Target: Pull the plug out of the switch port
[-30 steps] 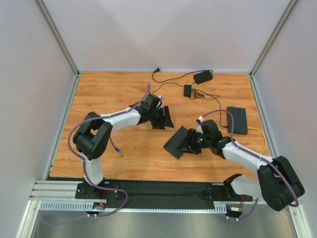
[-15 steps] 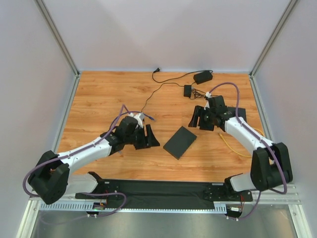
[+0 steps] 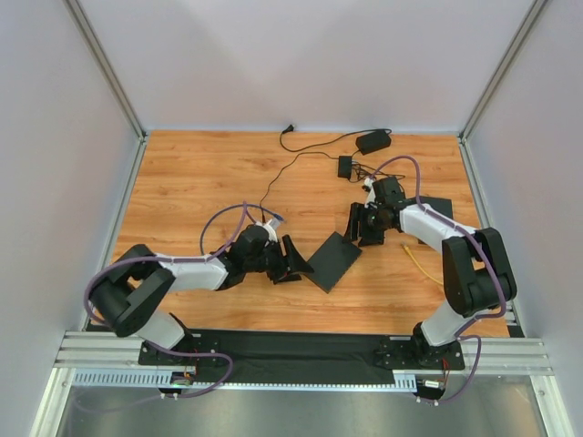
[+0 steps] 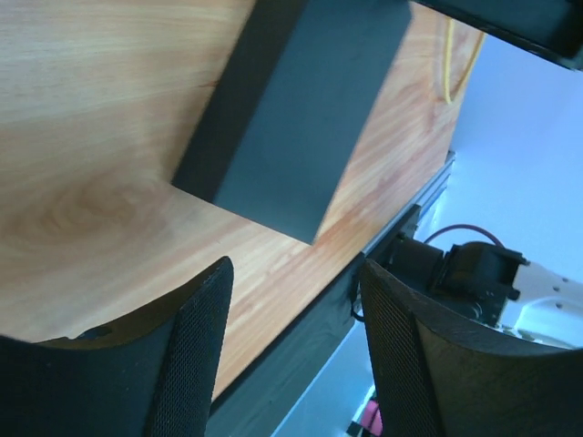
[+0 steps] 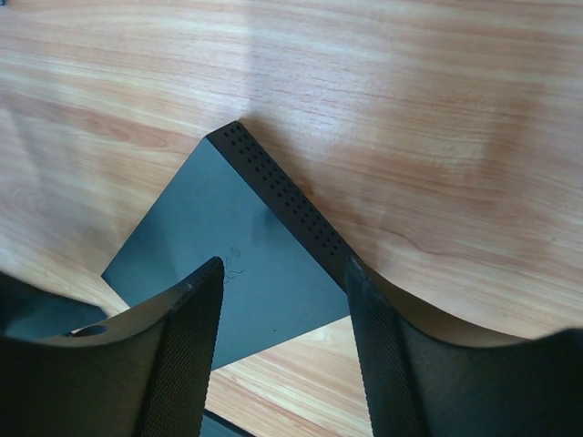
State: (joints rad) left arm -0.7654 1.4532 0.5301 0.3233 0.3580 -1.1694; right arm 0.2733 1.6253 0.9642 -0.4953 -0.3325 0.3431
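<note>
The switch (image 3: 440, 204) is a flat black box at the right; my right arm covers most of it, and its sockets and plug are hidden. A yellow cable (image 3: 415, 260) lies in front of it and also shows in the left wrist view (image 4: 448, 64). My left gripper (image 3: 290, 259) (image 4: 293, 273) is open and empty, just left of a squarer black slab (image 3: 332, 261) (image 4: 291, 118). My right gripper (image 3: 360, 223) (image 5: 282, 269) is open and empty over the slab's (image 5: 209, 228) far corner, whose edge has vent holes.
A black power adapter (image 3: 373, 141) and a small black box (image 3: 345, 166) lie at the back with thin black cables trailing across the wood. The black base rail (image 3: 301, 346) runs along the near edge. Grey walls close in the left, right and back.
My left gripper has moved right to the slab's left edge. My right gripper has moved left and down from near the switch to the slab's far corner. The slab has not moved since half a second ago.
</note>
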